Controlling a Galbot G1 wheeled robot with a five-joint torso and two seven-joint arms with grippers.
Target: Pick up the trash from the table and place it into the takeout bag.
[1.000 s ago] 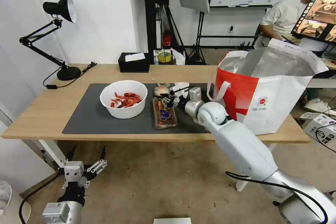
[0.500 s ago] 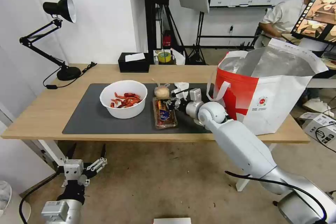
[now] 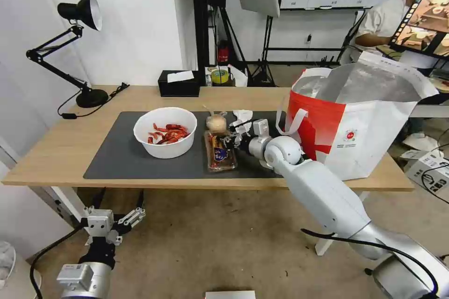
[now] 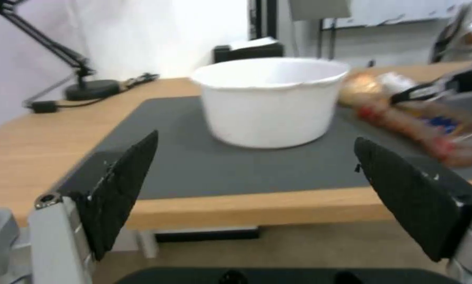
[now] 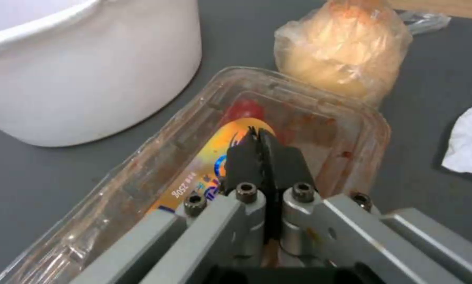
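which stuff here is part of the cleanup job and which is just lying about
Job:
white round bowl of red shells
clear plastic tray with red bits, right gripper shut over it
small beige-filled plastic bag
crumpled white tissue
white-and-red foil-lined takeout bag

Lying about:
black tissue box
yellow-green tape roll
black desk lamp

Scene is evenly, brightly lit; white wall (image 3: pixel 135 18) is overexposed. Left wrist view is softly blurred; foil bag lining (image 3: pixel 369 84) is glared.
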